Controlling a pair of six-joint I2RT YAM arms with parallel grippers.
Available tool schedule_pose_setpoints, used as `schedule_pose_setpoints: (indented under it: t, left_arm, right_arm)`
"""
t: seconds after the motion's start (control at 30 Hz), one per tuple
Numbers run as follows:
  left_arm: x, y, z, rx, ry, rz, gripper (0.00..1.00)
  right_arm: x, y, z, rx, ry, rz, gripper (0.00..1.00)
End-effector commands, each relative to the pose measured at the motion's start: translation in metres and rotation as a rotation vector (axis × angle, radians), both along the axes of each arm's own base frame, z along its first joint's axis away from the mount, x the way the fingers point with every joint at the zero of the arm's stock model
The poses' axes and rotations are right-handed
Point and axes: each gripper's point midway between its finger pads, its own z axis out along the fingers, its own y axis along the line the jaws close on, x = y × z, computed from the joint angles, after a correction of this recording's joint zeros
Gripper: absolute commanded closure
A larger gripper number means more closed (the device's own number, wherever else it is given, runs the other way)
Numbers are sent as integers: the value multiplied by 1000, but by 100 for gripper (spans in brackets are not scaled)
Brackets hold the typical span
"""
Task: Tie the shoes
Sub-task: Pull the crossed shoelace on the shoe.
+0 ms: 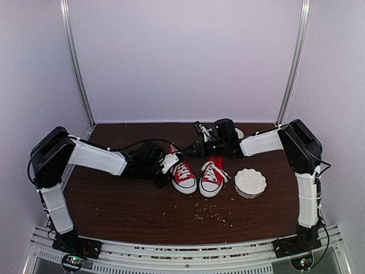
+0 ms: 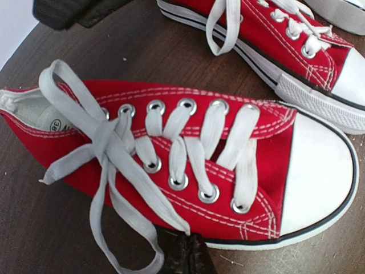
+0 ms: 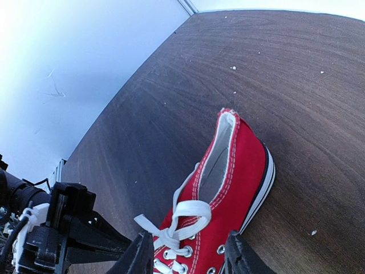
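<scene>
Two red shoes on dark wood table, crumbs scattered, pale walls

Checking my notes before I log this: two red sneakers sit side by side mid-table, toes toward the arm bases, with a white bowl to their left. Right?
Not quite: the top view shows the white bowl to the right of the red sneakers, not their left. The rest stands.

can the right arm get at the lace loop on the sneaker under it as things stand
Probably yes. The right gripper hangs open just over the red sneaker, its lace loop showing between the fingers, nothing covering it. The left gripper, shut on a lace end close by, may crowd it.
</scene>
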Motion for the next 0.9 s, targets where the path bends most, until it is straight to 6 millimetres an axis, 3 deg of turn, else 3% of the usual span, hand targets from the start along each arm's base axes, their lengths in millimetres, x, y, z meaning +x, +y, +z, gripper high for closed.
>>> schedule_pose_setpoints:
  t: [0.0, 0.23, 0.5, 0.6, 0.63, 0.7, 0.8, 0.87]
  left_arm:
    - [-8, 3, 1, -14, 31, -5, 100]
    - [-12, 8, -5, -1, 44, -1, 100]
    - [-16, 12, 0, -11, 31, -7, 100]
    - [-18, 17, 12, -58, 4, -19, 100]
    - [-15, 22, 14, -81, 4, -11, 95]
    - [-3, 36, 13, -98, 12, 33, 75]
    - [3, 38, 3, -79, 11, 31, 59]
    - [3, 32, -4, -74, 17, -1, 34]
  right_arm:
    - [-5, 10, 12, 56, -10, 24, 58]
    - [-5, 29, 6, 85, 21, 43, 53]
    - [8, 31, -7, 45, 26, -6, 50]
    - [9, 30, -8, 34, 21, -15, 49]
    - [9, 29, -8, 31, 19, -16, 49]
    - [10, 30, -6, 29, 15, -15, 49]
    - [13, 31, -7, 25, 16, -15, 49]
    - [14, 31, -9, 19, 16, -18, 49]
